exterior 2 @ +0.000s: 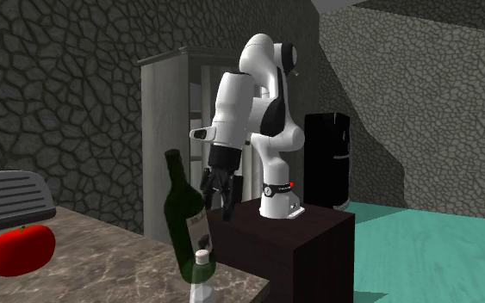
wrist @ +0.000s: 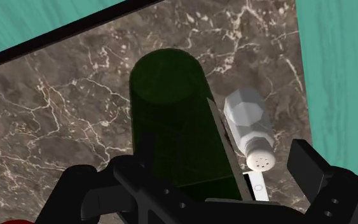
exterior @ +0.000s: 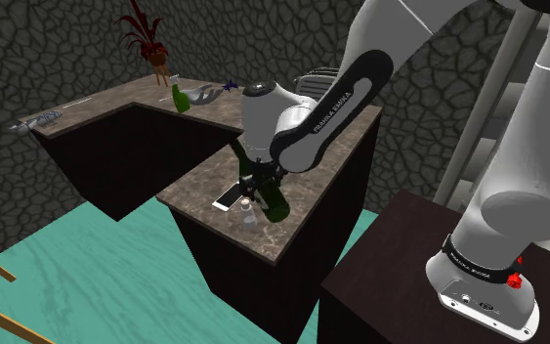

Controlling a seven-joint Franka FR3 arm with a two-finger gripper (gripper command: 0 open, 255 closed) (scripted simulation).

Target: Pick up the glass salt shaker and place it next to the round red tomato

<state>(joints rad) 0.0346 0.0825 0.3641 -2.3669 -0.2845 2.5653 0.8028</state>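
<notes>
1. The worktop (exterior: 199, 176) is L-shaped: brown marble with white veins on a dark base.
2. Near one end leans a dark green wine bottle (exterior 2: 184, 215), with a pale faceted salt shaker (wrist: 250, 124) upright just beside it.
3. A flat white slab (exterior: 228, 199) lies near both, by the edge.
4. A red tomato (exterior 2: 22, 250) sits well apart from the wine bottle.
5. On the far arm stand a potted plant (exterior: 150, 44) and a small green bottle (exterior: 180, 98).

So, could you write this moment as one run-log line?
stage: pre-grasp | end effector: open | salt shaker: beside green bottle, not held | tomato: apart
</notes>
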